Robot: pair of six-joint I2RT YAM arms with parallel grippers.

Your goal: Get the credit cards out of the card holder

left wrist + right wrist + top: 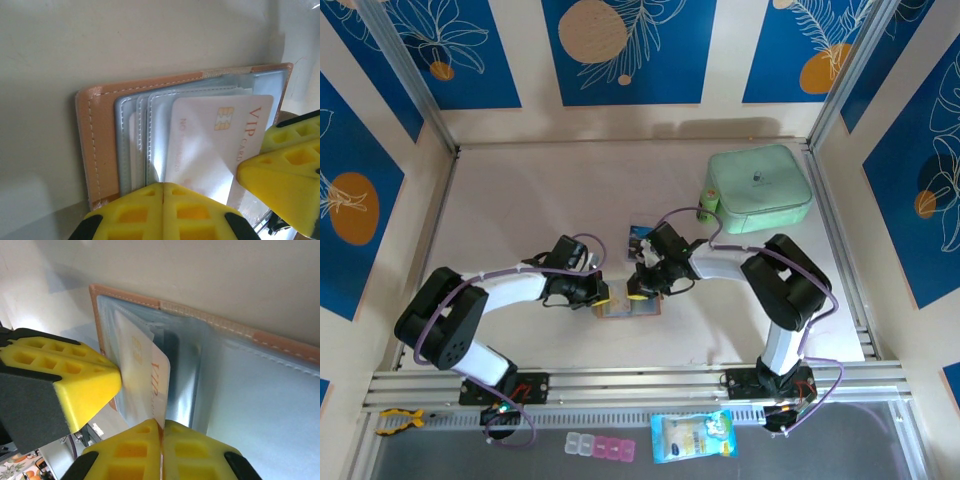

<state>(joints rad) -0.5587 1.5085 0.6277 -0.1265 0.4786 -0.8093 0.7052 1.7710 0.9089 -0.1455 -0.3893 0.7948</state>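
On the worktop (pixel 520 200), the open card holder (pixel 628 310) is pinned between the arms by the left pincer (pixel 162 187), closed tight on its edge. The pale credit card (pixel 210 140), partly out of its pocket, is nipped by the closed right pincer (pixel 161 425); a steady outward draw seems needed next.

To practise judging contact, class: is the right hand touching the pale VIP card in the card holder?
Touching. In the right wrist view, the right hand has its yellow fingers closed on the lower edge of the VIP card.
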